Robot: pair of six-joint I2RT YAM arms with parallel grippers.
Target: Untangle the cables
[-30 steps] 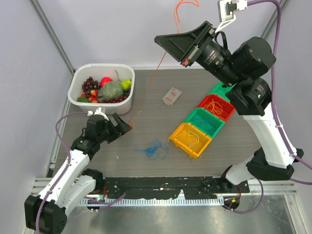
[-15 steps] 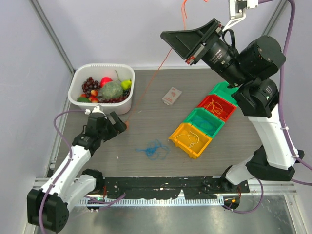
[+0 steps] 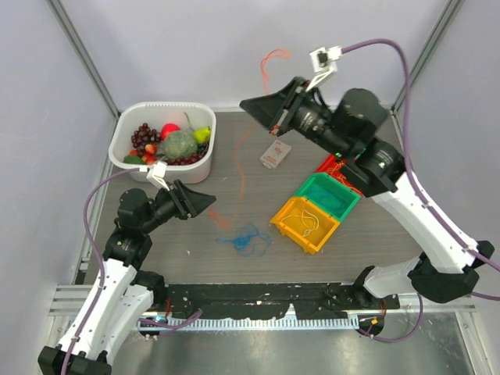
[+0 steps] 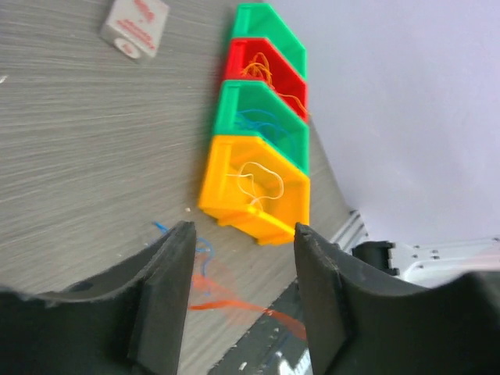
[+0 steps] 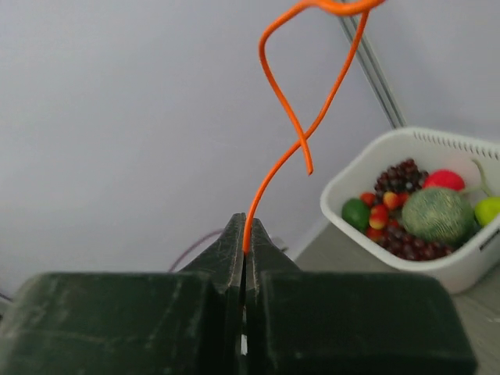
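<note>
My right gripper (image 3: pixel 245 104) is raised above the table's far side and shut on a thin orange cable (image 3: pixel 242 172). The cable loops above the jaws (image 5: pixel 289 148) and hangs down blurred to the table. Its lower end passes below my left gripper (image 3: pixel 211 201), which is open and empty. A blue cable (image 3: pixel 246 238) lies tangled on the table in front of the left gripper and shows in the left wrist view (image 4: pixel 200 251). The bins hold white, blue and orange wires.
A row of bins stands at the right: yellow (image 3: pixel 306 224), green (image 3: pixel 328 195), red (image 3: pixel 341 168) and a further green one (image 4: pixel 266 22). A white bowl of fruit (image 3: pixel 162 141) is at the back left. A small white box (image 3: pixel 275 154) lies mid-table.
The right arm has come down and to the left with the orange cable. The cable, taut towards the left gripper before, now hangs slack. The left gripper has lifted and turned right.
</note>
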